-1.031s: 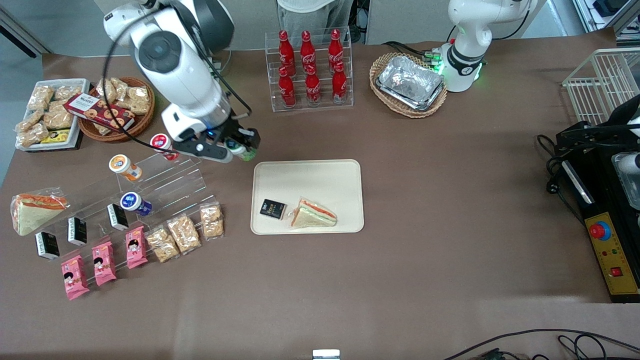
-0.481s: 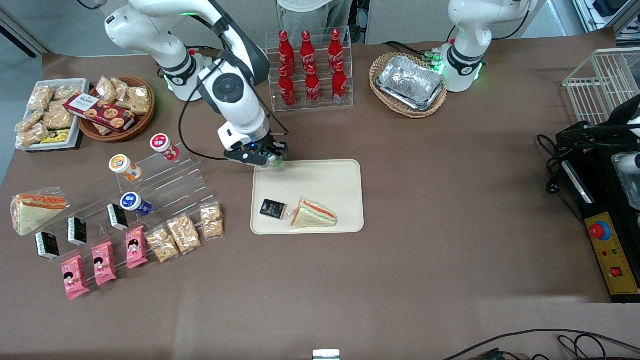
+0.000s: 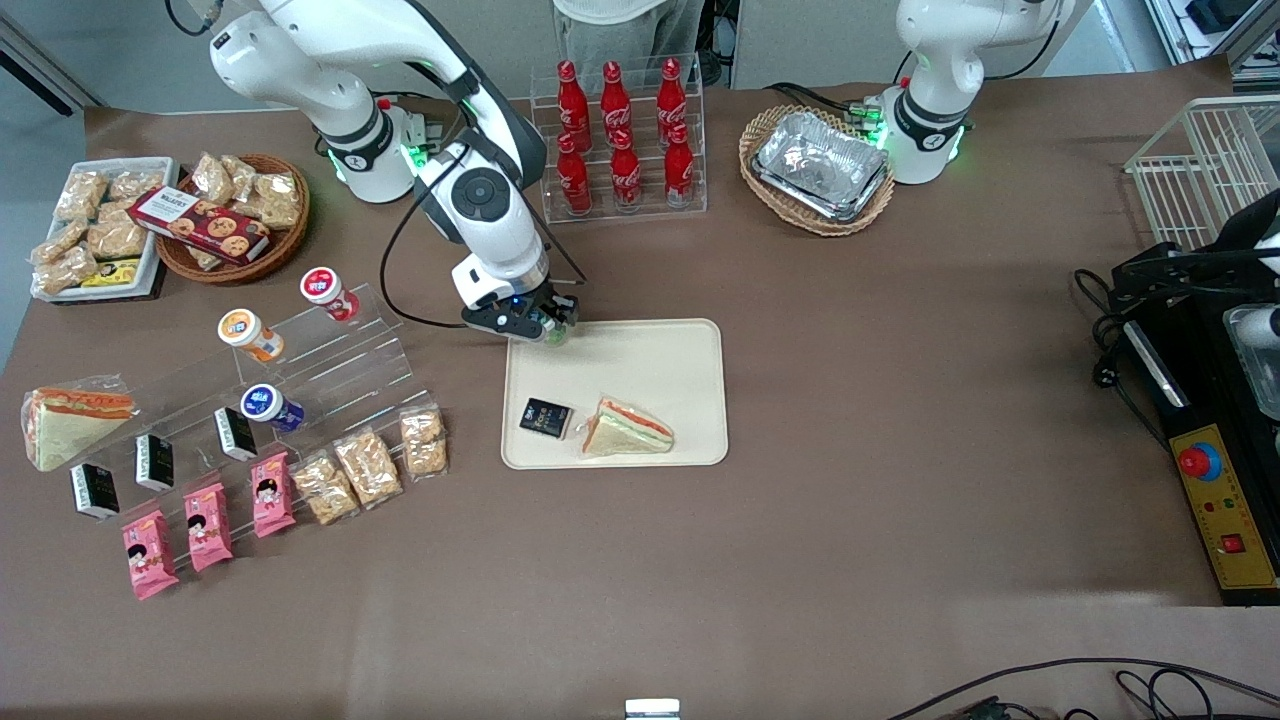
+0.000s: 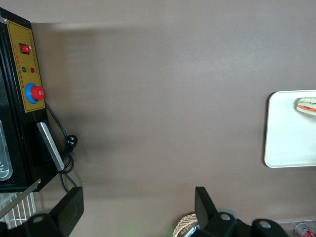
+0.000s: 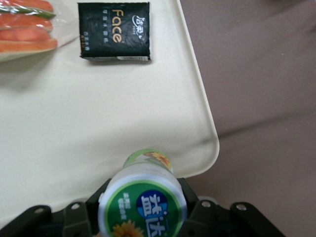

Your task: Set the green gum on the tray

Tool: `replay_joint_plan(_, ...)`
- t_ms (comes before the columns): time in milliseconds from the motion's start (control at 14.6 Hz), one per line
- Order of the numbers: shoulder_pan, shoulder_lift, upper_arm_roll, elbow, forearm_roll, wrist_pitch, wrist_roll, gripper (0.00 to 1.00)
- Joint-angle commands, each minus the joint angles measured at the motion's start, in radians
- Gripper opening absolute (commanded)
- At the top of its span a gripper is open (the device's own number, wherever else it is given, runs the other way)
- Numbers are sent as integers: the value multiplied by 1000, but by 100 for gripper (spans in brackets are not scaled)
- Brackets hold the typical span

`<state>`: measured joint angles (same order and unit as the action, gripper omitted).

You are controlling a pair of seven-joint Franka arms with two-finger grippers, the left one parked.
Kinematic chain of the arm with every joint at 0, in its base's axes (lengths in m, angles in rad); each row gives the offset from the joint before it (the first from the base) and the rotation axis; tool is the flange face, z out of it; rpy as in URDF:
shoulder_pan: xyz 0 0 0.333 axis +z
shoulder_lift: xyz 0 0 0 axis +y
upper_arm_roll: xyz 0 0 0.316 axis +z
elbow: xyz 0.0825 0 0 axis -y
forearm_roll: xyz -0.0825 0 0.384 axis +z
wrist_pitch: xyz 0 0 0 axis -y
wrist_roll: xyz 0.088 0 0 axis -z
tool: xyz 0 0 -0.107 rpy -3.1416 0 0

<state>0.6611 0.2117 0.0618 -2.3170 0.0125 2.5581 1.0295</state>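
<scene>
Green gum (image 5: pixel 142 205) sits clamped between the two fingers of the pincer (image 3: pixel 545 322), its white lid with the green label turned toward the wrist camera and its green body pointing down at the tray (image 3: pixel 690 345). The bottle hangs over the tray's corner that is farthest from the front camera, toward the working arm's end of the desk (image 3: pixel 900 420); whether it touches the tray surface I cannot tell.

The cream tray holds two things: a black sachet with the word "Face" (image 3: pixel 545 417) and, just beside it, a wrapped triangle sandwich (image 3: pixel 627 428). Both lie nearer to the front camera than the gum.

A wicker basket (image 3: pixel 815 222) toward the parked arm's end holds stacked silver foil trays (image 3: pixel 822 165). Another wicker basket (image 3: pixel 230 268) toward the working arm's end holds snack bags and a red cookie box (image 3: pixel 198 222). A clear rack (image 3: pixel 622 205) holds six red cola bottles (image 3: pixel 614 178).

The right arm reaches from its base down to the tray corner, with the wrist bent so the pincer points downward.
</scene>
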Motion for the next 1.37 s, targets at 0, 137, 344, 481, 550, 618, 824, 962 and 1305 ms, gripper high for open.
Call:
replay_joint_plan(0,5,54,-8,2,-37,68,32,39)
replay_joint_plan(137,0,80,-13,4,-37,99,32,39)
replay_joint_plan(344,-6,94,-14,5,-46,114,32,39)
replay_joint_plan(481,-9,100,-16,7,-55,117,32,80)
replay_joint_plan(550,-9,103,-22,10,-55,117,32,100)
replay_joint_plan(618,-8,103,-31,10,-55,119,32,100)
replay_joint_plan(824,-9,103,-31,10,-55,120,32,100)
replay_joint_plan(962,-9,103,-33,10,-55,120,32,100)
replay_joint_plan(1305,-21,57,-36,13,-55,97,18,100)
